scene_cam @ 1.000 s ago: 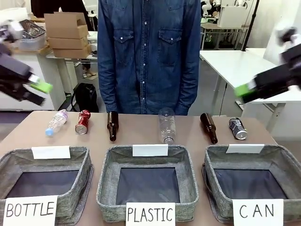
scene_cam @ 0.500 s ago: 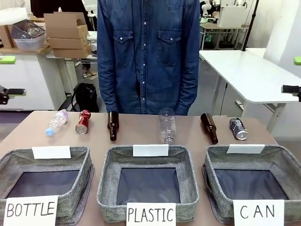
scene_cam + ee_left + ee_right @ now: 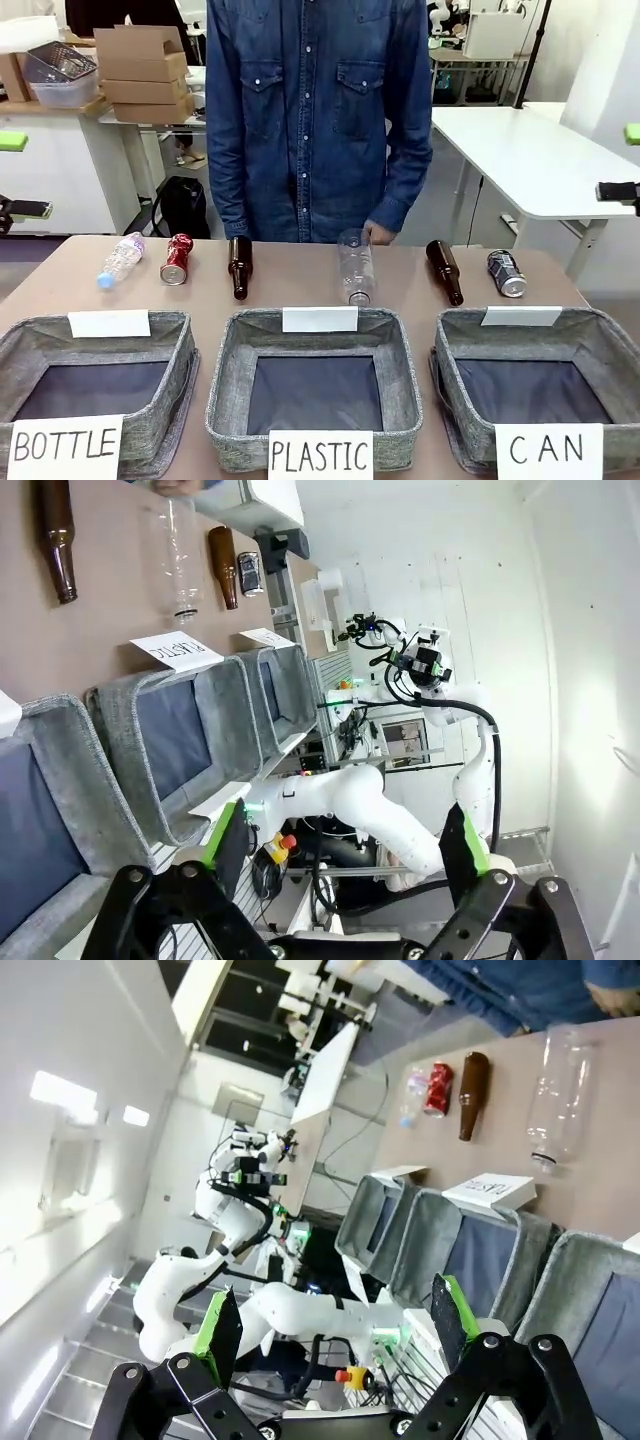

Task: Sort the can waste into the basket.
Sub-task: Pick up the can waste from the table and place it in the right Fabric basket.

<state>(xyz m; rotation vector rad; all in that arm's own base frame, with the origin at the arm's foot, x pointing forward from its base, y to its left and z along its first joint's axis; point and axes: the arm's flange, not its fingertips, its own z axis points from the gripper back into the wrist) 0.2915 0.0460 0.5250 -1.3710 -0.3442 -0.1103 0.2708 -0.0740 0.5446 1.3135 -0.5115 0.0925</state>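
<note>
A red can (image 3: 177, 259) lies at the far left of the table, and a black can with silver ends (image 3: 506, 273) at the far right; both rest on their sides. The grey basket signed "CAN" (image 3: 590, 322) stands at the front right, just in front of the black can. My left gripper (image 3: 15, 175) hangs open at the picture's left edge, high above the table. My right gripper (image 3: 625, 162) hangs open at the right edge, equally high. In the left wrist view, the open fingers (image 3: 345, 838) frame the other robot arm, and the black can (image 3: 249, 573) lies far off at the upper left. The right wrist view has the open fingers (image 3: 333, 1328) and the red can (image 3: 438, 1088).
Two brown glass bottles (image 3: 239, 265) (image 3: 444, 270) and two clear plastic bottles (image 3: 120, 259) (image 3: 354, 268) lie in the same row. Baskets signed "BOTTLE" (image 3: 178, 335) and "PLASTIC" (image 3: 228, 345) stand at front left and middle. A person's hand (image 3: 378, 232) is at the middle plastic bottle.
Both grippers have drawn back from over the table's sides to the picture edges. The person's hand has come down to the far end of the middle plastic bottle.
</note>
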